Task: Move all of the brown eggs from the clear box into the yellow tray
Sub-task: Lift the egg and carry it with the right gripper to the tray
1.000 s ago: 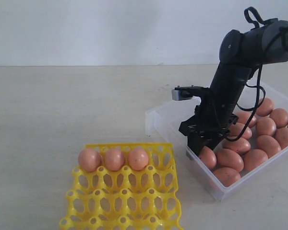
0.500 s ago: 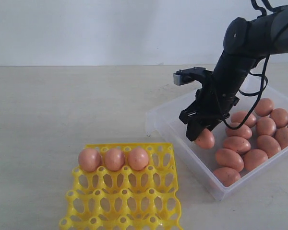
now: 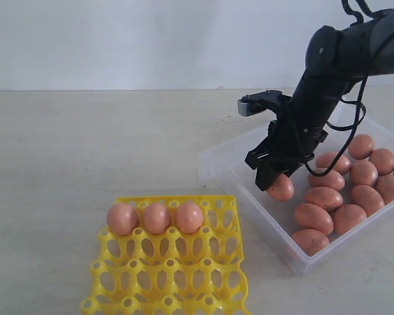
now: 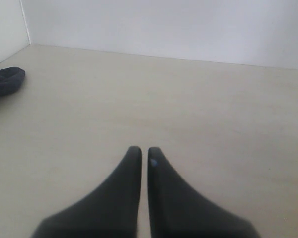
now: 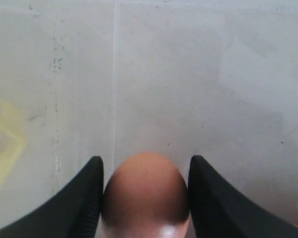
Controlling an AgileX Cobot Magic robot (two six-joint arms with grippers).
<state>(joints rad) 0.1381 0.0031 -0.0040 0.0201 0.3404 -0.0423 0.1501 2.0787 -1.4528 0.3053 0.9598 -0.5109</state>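
Note:
My right gripper [image 3: 276,185] is shut on one brown egg [image 3: 282,188], held just above the floor of the clear box [image 3: 231,165] near its left end. In the right wrist view that egg [image 5: 145,191] sits squeezed between both black fingers [image 5: 87,193]. Several more brown eggs [image 3: 333,197] lie packed in the right part of the box. The yellow tray [image 3: 177,275] stands at the front left with three eggs [image 3: 155,217] in its back row. My left gripper [image 4: 140,149] hovers over bare table, its fingers nearly touching with nothing between them.
A dark object [image 4: 4,82] lies at the edge of the left wrist view by a wall corner. A white wall rises behind the pale table [image 3: 85,151]. Open table lies between the box and the tray.
My right gripper has lifted the egg out from among the others and carried it slightly toward the back inside the box. The tray and its three eggs are unchanged.

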